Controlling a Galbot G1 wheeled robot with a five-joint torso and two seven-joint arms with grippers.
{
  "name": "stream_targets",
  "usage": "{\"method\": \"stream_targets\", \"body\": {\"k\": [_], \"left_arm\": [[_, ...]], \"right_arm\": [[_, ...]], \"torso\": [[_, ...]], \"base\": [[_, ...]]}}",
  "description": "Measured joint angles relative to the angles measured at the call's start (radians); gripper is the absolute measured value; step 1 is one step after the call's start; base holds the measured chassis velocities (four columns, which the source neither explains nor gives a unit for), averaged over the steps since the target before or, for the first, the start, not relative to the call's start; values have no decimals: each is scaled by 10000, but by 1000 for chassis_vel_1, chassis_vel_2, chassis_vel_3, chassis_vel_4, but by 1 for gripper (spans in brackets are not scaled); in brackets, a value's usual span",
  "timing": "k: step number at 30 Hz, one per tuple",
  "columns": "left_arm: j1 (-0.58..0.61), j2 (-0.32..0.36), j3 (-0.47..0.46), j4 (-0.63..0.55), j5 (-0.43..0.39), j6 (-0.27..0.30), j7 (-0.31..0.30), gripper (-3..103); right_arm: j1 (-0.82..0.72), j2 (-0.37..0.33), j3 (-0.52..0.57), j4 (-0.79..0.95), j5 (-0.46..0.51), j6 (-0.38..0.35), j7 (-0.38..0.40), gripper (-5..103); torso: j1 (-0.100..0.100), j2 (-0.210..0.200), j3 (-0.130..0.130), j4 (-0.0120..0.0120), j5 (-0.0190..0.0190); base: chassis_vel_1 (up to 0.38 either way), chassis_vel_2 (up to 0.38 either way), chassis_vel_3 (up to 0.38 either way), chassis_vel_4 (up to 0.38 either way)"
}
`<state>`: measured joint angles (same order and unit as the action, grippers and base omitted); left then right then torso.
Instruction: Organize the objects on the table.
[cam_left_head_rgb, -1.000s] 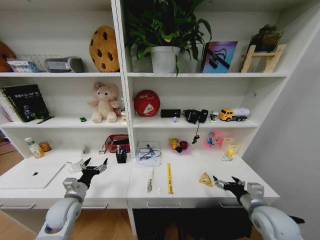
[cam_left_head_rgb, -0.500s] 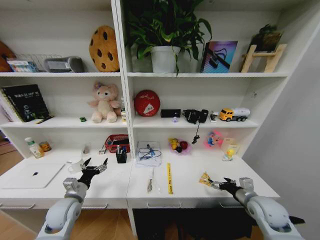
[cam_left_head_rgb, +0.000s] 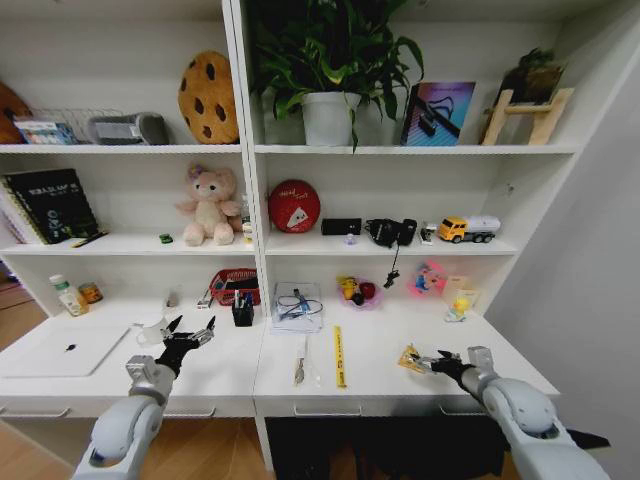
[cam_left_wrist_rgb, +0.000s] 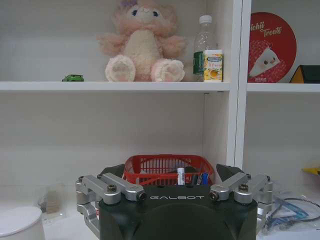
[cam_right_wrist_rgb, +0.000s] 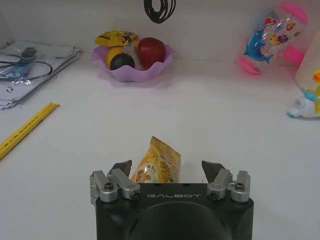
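The right gripper (cam_right_wrist_rgb: 170, 169) has its jaws wide open around a yellow snack packet (cam_right_wrist_rgb: 157, 164) lying on the tabletop (cam_right_wrist_rgb: 210, 125); the gripper body hides the packet's near end. The left gripper (cam_left_head_rgb: 190, 335) hovers with jaws wide by the white cup (cam_left_wrist_rgb: 20, 227), which the wrist view cuts off, near the silver laptop (cam_left_head_rgb: 62, 350).

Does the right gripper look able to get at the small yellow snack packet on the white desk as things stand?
Probably yes. The right gripper is open with the small yellow snack packet lying between its fingers on the white desk, and nothing stands between them.
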<state>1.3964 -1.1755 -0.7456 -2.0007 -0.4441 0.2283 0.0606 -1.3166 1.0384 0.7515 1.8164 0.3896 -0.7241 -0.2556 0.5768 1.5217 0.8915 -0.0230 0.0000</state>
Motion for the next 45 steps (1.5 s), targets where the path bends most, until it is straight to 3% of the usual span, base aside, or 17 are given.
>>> {"method": "stream_targets", "body": {"k": [7, 11, 13, 14, 16, 18, 20, 29, 32, 38, 45], "left_arm": [[0, 0, 0, 0, 0, 0, 0, 100], [0, 0, 0, 0, 0, 0, 0, 100], [0, 0, 0, 0, 0, 0, 1, 100], [0, 0, 0, 0, 0, 0, 1, 100], [0, 0, 0, 0, 0, 0, 0, 100], [0, 0, 0, 0, 0, 0, 0, 100], [0, 0, 0, 0, 0, 0, 1, 100], [0, 0, 0, 0, 0, 0, 0, 100], [0, 0, 0, 0, 0, 0, 0, 100], [0, 0, 0, 0, 0, 0, 1, 100], [0, 0, 0, 0, 0, 0, 0, 100]], "right_arm": [[104, -83, -13, -304, 26, 201, -182, 51], [105, -108, 5, -336, 45, 233, -236, 46], [109, -112, 17, -370, -30, 320, -412, 28], [109, -112, 17, -370, -30, 320, -412, 28], [101, -88, 21, -395, -147, 426, -536, 18], [90, -69, 23, -397, -159, 445, -576, 18], [67, -32, 31, -412, -164, 469, -646, 3], [-51, 12, 84, -218, -430, 845, -679, 0], [-250, -49, 111, 292, -1218, 1740, -723, 0], [-266, -203, -84, 766, -1878, 2954, -1139, 0], [387, -552, -400, 726, -1164, 3148, -1180, 0]], "torso": [[-1, 0, 0, 0, 0], [-1, 0, -1, 0, 0], [-1, 0, -1, 0, 0], [-1, 0, -1, 0, 0], [-1, 0, -1, -1, 0], [-1, 0, -1, 0, 1], [-1, 0, -1, 0, 0], [-1, 0, -1, 0, 1], [-1, 0, -1, -1, 1], [-1, 0, -1, 0, 0], [-1, 1, 0, 1, 2]], "base": [[0, 0, 0, 0], [0, 0, 0, 0], [0, 0, 0, 0], [0, 0, 0, 0], [0, 0, 0, 0], [0, 0, 0, 0], [0, 0, 0, 0], [0, 0, 0, 0], [0, 0, 0, 0], [0, 0, 0, 0], [0, 0, 0, 0]]}}
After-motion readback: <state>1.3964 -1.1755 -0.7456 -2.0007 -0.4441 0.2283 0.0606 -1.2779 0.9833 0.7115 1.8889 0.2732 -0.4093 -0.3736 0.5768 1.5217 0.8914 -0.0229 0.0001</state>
